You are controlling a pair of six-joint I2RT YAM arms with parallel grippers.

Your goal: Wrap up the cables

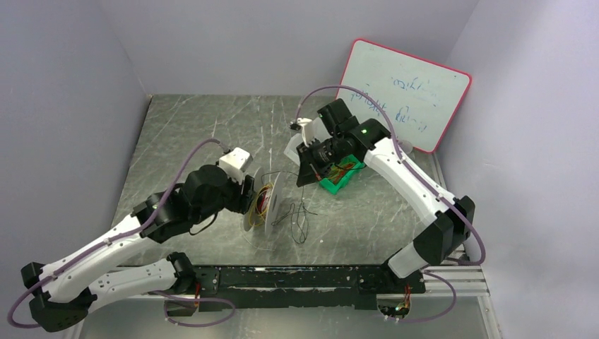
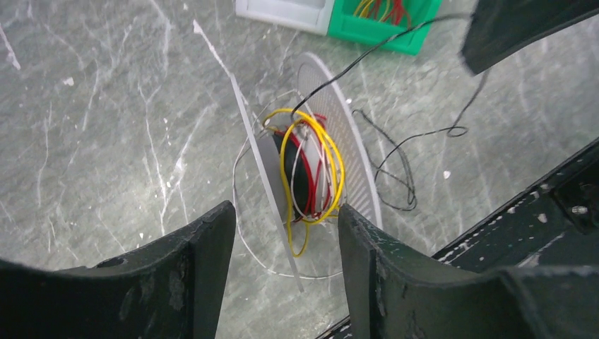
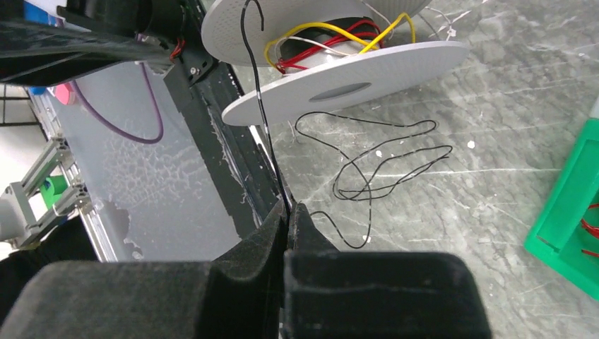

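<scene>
Right gripper [image 3: 288,212] is clamped on 1 black cable [image 3: 258,92] curving left to the upright spool [image 1: 265,201]; left gripper [image 2: 286,212], jaws apart, sits just left of it.

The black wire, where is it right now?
In the top view the black wire lies looped on the table just right of the white spool, and is pinched by the right gripper.

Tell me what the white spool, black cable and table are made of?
The spool looks like thin matte white plastic: flat, slim discs. The black cable seems plastic-coated wire, limp and looping. The table looks like grey stone or laminate, white-veined, slightly shiny; I cannot tell which.
</scene>
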